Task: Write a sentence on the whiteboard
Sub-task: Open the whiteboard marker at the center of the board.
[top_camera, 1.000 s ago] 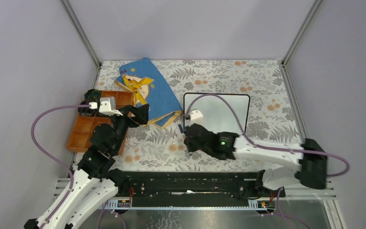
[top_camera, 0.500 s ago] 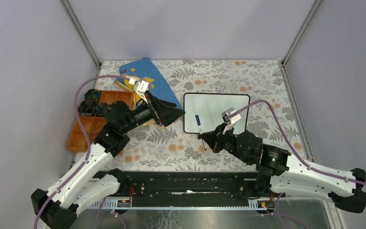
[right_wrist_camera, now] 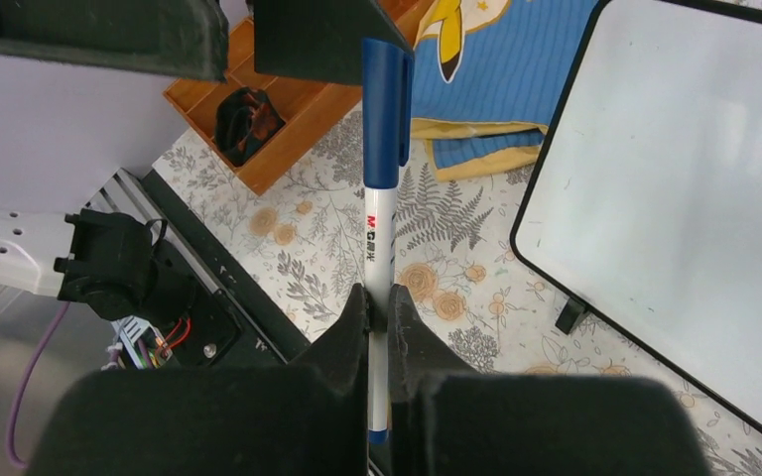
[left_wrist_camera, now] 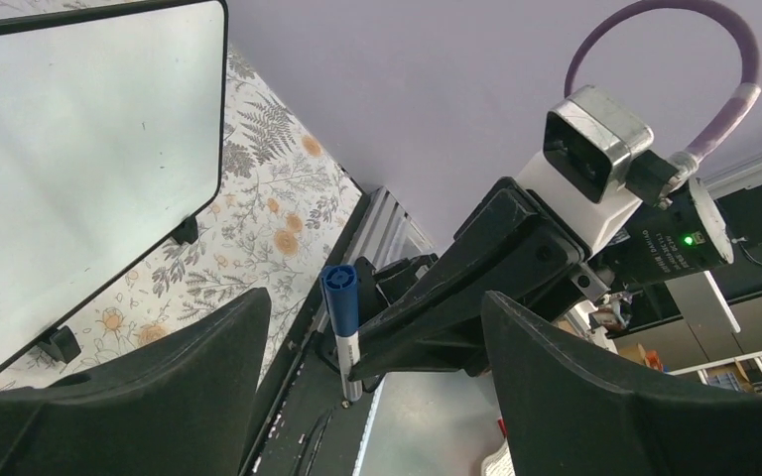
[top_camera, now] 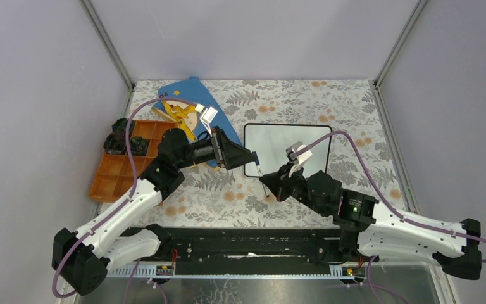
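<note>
Floral table [top_camera: 354,101] bears whiteboard [top_camera: 272,139], cloth [top_camera: 190,88], seemingly wooden tray [top_camera: 111,174].

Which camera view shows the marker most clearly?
The right wrist view: nearly the whole marker shows, clamped in the right gripper. The left wrist view shows mostly its blue cap end; the top view shows only a tiny sliver.

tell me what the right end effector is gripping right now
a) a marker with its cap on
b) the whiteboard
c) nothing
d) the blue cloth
A: in the right wrist view the right end effector is shut on a marker with a blue cap on its far end, while the whiteboard and the cloth lie apart from it on the table.
</note>
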